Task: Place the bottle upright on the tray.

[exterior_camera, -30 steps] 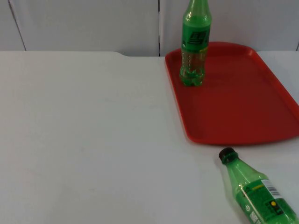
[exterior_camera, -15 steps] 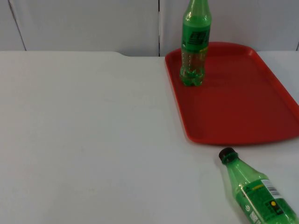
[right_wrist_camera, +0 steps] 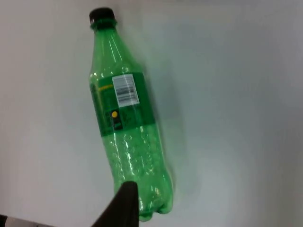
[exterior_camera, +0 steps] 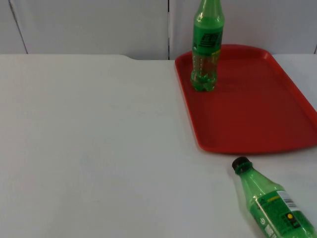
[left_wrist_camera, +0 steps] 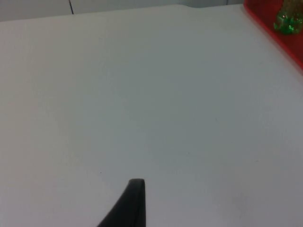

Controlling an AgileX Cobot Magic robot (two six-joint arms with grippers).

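Observation:
A green bottle (exterior_camera: 270,203) with a black cap lies on its side on the white table, just in front of the red tray (exterior_camera: 257,119), cap toward the tray. The right wrist view looks down on this lying bottle (right_wrist_camera: 125,123), and my right gripper (right_wrist_camera: 126,204) hangs over its base end without holding it. A second green bottle (exterior_camera: 206,49) stands upright on the tray's far left part. My left gripper (left_wrist_camera: 135,203) waits above bare table, well away from the tray's edge (left_wrist_camera: 272,29) and the standing bottle's base (left_wrist_camera: 287,21).
The grey partition wall (exterior_camera: 99,25) closes off the back of the table. The wide left part of the white table (exterior_camera: 89,148) is bare. Most of the tray's floor is free beside the standing bottle.

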